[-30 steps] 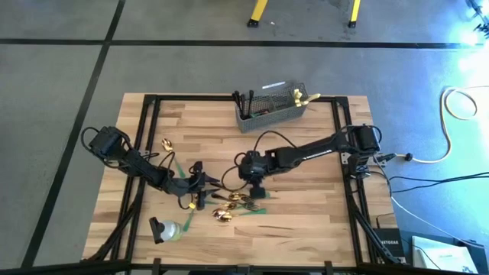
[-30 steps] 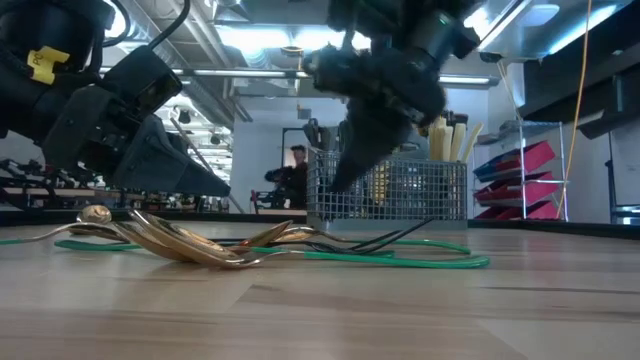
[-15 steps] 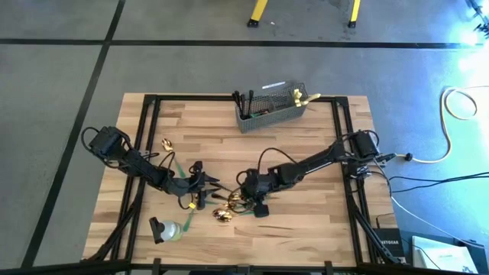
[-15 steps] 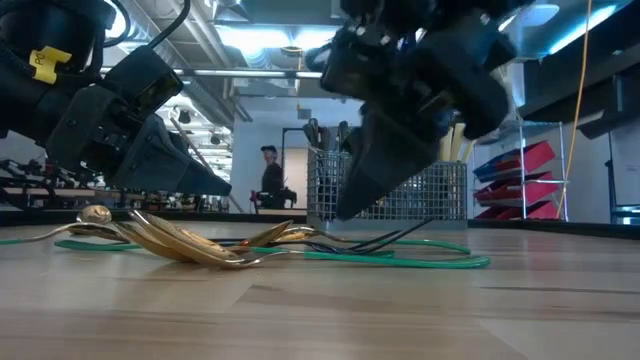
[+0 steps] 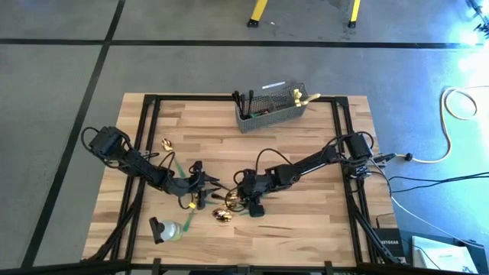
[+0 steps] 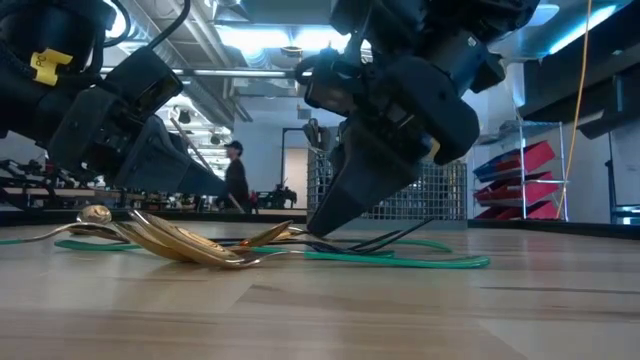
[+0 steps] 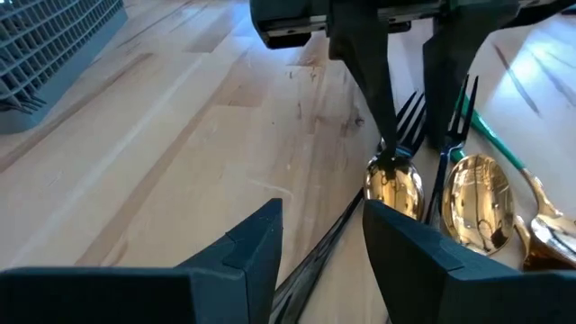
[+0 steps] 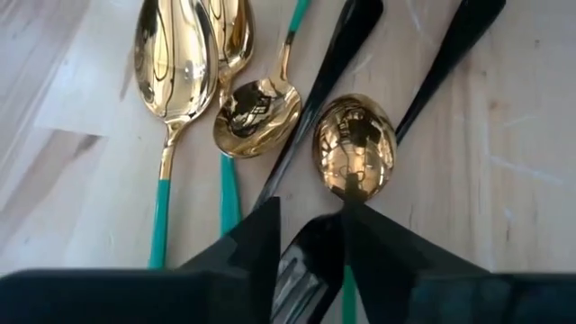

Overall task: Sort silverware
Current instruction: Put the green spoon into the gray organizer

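The right tool [image 5: 246,205] is down at the heap of silverware [image 5: 229,205] near the front middle of the surface [image 5: 306,229]. Its fingers stand parted, with a gap between them, over the tined head of a dark fork [image 8: 335,63], beside a gold spoon [image 8: 354,151], and nothing is clamped yet. The pieces lie crossed and touching: gold spoon bowls [image 7: 472,200] against fork tines [image 7: 410,117], with green handles [image 6: 400,259] threaded under them. The likely trouble is a mixed catch: closing here could pinch spoon and fork together, or drag a neighbour along and scatter the pile. A shiny, thin handle flat on wood may also slide out of the pads. The left tool [image 5: 200,187] sits just beside the same heap, fingers parted and empty, close enough that the two arms could collide. The mesh basket [image 5: 271,107] stands well apart at the back edge.
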Robot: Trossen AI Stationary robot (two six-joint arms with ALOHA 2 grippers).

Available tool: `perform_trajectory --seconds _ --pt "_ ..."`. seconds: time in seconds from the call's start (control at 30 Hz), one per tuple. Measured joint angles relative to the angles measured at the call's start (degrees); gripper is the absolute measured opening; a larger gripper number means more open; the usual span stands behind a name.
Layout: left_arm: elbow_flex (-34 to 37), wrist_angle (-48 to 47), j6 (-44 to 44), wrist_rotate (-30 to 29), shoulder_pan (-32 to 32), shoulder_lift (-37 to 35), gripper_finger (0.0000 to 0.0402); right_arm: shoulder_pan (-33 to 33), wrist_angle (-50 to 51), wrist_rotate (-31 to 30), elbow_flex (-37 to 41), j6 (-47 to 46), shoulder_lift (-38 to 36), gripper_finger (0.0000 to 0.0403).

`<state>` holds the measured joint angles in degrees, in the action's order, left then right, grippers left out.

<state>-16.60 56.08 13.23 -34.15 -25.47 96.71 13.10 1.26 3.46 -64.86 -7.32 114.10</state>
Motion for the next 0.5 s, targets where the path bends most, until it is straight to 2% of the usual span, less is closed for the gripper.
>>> perform_trajectory --seconds 0.1,0.5 --pt "0.0 0.0 0.0 0.0 0.0 0.0 0.0141 0.0 0.6 0.0 0.0 -0.5 -0.3 0.0122" --pt "0.0 0.0 0.1 0.0 0.0 0.0 0.0141 0.0 0.3 0.1 0.1 0.0 -3.1 0.0124"
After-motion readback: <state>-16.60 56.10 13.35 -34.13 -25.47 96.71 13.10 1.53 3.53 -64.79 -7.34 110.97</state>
